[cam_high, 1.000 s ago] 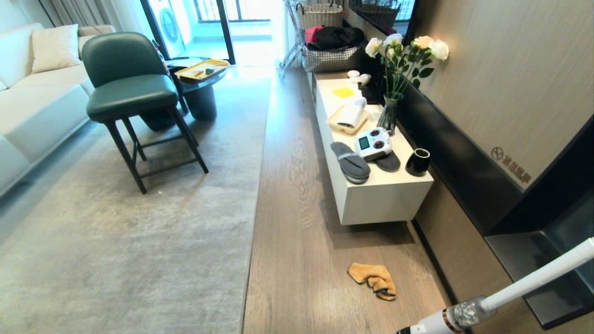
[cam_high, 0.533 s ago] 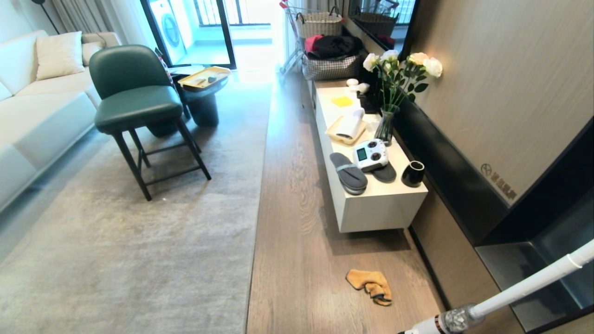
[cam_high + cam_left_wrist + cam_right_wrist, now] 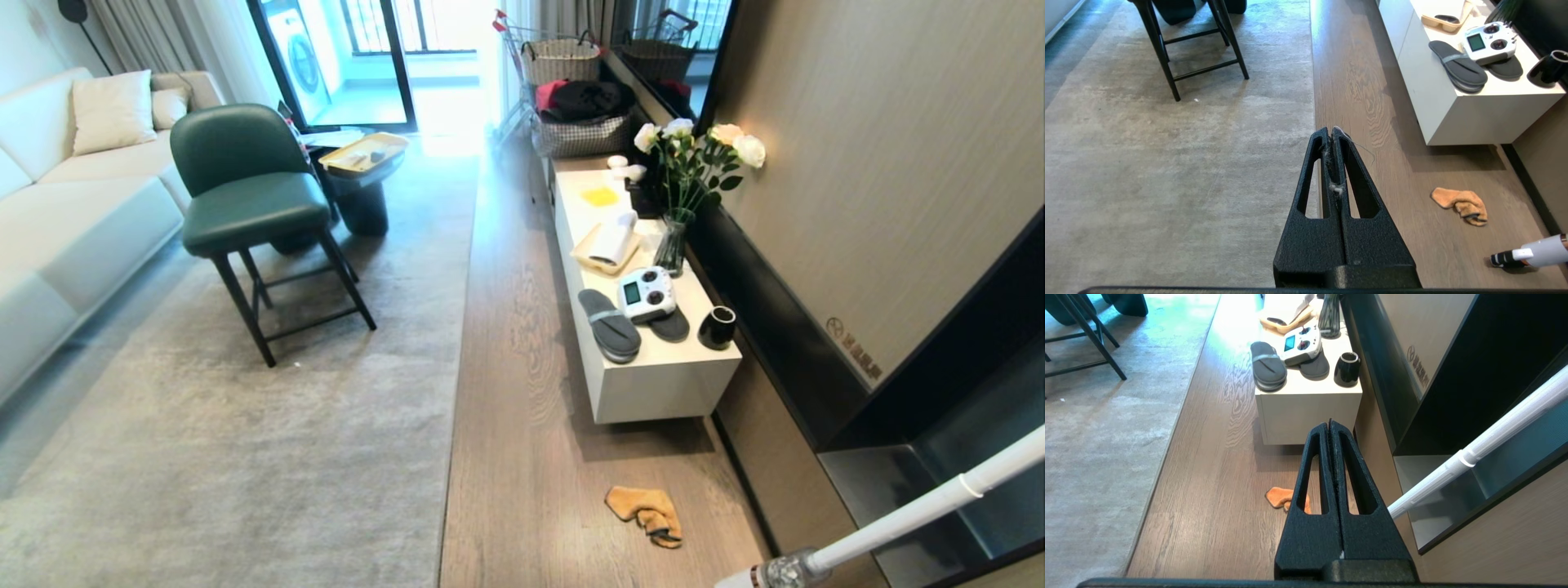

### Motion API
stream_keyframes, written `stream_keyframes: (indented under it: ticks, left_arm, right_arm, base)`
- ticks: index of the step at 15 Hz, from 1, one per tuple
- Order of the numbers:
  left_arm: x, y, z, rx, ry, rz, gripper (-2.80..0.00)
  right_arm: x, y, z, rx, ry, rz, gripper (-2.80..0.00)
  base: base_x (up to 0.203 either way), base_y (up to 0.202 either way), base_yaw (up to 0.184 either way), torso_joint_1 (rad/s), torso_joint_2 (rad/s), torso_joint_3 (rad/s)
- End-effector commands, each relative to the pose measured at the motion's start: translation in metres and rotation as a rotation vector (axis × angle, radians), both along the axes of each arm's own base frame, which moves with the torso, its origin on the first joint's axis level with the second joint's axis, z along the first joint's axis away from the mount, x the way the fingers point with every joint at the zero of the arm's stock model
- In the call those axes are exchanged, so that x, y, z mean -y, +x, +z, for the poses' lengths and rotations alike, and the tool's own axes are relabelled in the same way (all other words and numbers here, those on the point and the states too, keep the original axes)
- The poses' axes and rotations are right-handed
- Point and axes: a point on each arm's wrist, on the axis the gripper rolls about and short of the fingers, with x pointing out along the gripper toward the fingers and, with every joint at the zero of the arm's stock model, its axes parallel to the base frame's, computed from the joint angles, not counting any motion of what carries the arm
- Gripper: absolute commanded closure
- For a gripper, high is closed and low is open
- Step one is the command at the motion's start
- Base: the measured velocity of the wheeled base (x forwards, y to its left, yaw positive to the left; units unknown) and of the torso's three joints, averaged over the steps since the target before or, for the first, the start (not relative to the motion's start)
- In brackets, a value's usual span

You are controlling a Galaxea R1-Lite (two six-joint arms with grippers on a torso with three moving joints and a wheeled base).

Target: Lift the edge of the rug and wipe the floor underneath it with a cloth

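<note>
Low at centre-right: crumpled orange-tan fuzzy cloth [image 3: 644, 514] on grey-brown plank floor [image 3: 522, 384], apart from pale grey rug edge [image 3: 451, 392]; left gripper [image 3: 1331, 132] and right gripper [image 3: 1329, 426] both pressed together, empty.

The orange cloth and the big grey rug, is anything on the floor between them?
No, only bare wood floor lies between the cloth and the rug edge, as the head view shows.

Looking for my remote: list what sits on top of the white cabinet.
On the white cabinet: grey slippers, a remote controller covering part of one, black cup, flower vase, rolled towel on a tray, yellow square.
</note>
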Motion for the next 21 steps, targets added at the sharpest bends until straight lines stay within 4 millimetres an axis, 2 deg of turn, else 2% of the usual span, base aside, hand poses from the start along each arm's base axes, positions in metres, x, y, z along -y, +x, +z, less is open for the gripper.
stream_keyframes:
  ticks: [1, 15, 21]
  left_arm:
    - [0.0, 0.0, -0.0001, -0.001, -0.001, 0.001, 0.0]
    - [0.0, 0.0, -0.0001, -0.001, -0.001, 0.001, 0.0]
    - [0.0, 0.0, -0.0002, -0.001, -0.001, 0.001, 0.0]
  right_arm:
    - [0.0, 0.0001, 0.0, -0.002, 0.0, 0.001, 0.0]
    - [0.0, 0.0001, 0.0, -0.002, 0.007, 0.002, 0.0]
    - [0.0, 0.0001, 0.0, -0.002, 0.01, 0.0, 0.0]
  base:
    - [0.0, 0.0, 0.0, 0.222, -0.52, -0.315]
    - [0.0, 0.0, 0.0, 0.155, -0.35, -0.202]
    - [0.0, 0.0, 0.0, 0.009, -0.02, -0.012]
